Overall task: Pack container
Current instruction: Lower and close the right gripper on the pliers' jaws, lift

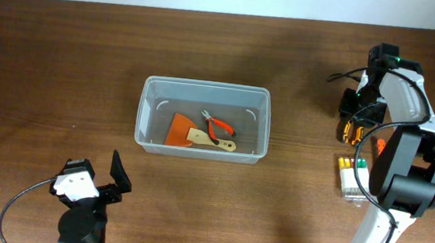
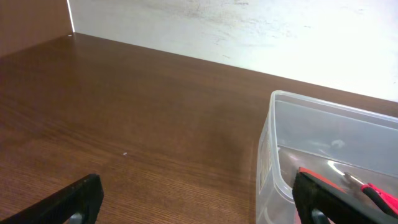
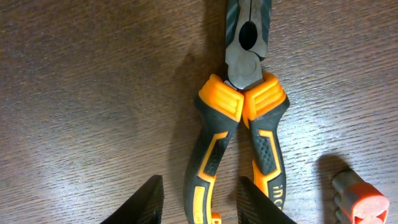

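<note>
The clear container (image 1: 144, 114) sits mid-table, holding an orange scraper (image 1: 178, 129) and small red-handled pliers (image 1: 219, 125). Black-and-orange pliers (image 3: 249, 106) lie flat on the table at the right, partly under my right arm (image 1: 351, 134). My right gripper (image 3: 200, 199) hangs over them, open, its fingers either side of the left handle with a gap on each side. The right gripper (image 1: 353, 119) shows above the pliers in the overhead view. My left gripper (image 1: 98, 175) is open and empty near the front left. In its wrist view (image 2: 199, 190) the container corner (image 2: 273, 155) is at the right.
A small clear pack with yellow and green pieces (image 1: 351, 174) lies just in front of the big pliers. An orange-capped grey part (image 3: 360, 199) shows at the lower right of the right wrist view. The table's far edge meets a pale wall (image 2: 249, 25).
</note>
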Tool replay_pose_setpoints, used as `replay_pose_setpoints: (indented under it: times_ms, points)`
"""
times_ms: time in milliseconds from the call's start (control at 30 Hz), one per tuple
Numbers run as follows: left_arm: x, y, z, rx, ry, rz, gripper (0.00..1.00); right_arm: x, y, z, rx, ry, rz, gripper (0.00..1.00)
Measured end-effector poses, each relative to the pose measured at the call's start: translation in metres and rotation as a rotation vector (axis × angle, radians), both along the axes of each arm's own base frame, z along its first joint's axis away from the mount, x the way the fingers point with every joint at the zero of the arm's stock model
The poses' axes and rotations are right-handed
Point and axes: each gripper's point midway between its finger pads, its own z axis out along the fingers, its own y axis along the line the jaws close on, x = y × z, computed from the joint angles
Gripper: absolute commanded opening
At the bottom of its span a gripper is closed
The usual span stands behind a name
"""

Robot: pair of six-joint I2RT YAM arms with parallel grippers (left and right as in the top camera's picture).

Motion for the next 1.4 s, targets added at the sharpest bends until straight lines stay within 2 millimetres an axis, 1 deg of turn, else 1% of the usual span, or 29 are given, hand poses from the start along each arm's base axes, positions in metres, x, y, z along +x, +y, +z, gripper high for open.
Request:
replay_pose_setpoints:
  times_ms: [133,333,633,833,900,933,967,1000,1033,1167,1300,1400]
  points:
    - [0.000,0.000,0.000,0.000,0.000,0.000,0.99,-0.001,-0.001,-0.004,-0.005,0.009,-0.003,0.38]
    - [0.000,0.000,0.000,0.000,0.000,0.000,0.99,-0.003,-0.001,-0.015,-0.001,0.034,-0.008,0.38]
    - [0.000,0.000,0.000,0.000,0.000,0.000,0.99,-0.003,-0.001,-0.017,-0.001,0.034,-0.013,0.38]
    - [0.000,0.000,0.000,0.000,0.000,0.000,0.99,-0.007,0.000,-0.025,0.001,0.042,-0.015,0.38]
    - [0.000,0.000,0.000,0.000,0.000,0.000,0.99,-0.007,0.000,-0.025,0.001,0.042,-0.015,0.34]
    - [0.000,0.000,0.000,0.000,0.000,0.000,0.99,-0.007,0.000,-0.025,0.001,0.042,-0.016,0.30]
    - [0.000,0.000,0.000,0.000,0.000,0.000,0.99,-0.007,0.000,-0.025,0.001,0.042,-0.016,0.21]
    - [0.000,0.000,0.000,0.000,0.000,0.000,0.99,-0.007,0.000,-0.025,0.001,0.041,-0.019,0.16]
    - [0.000,0.000,0.000,0.000,0.000,0.000,0.99,-0.007,0.000,-0.025,0.001,0.040,-0.019,0.14]
    - [0.000,0.000,0.000,0.000,0.000,0.000,0.99,-0.007,-0.001,-0.025,-0.003,0.041,-0.018,0.14]
    - [0.000,0.000,0.000,0.000,0.000,0.000,0.99,-0.007,-0.001,-0.025,-0.003,0.041,-0.016,0.06]
    - [0.000,0.000,0.000,0.000,0.000,0.000,0.99,-0.007,-0.001,-0.025,-0.003,0.041,-0.018,0.04]
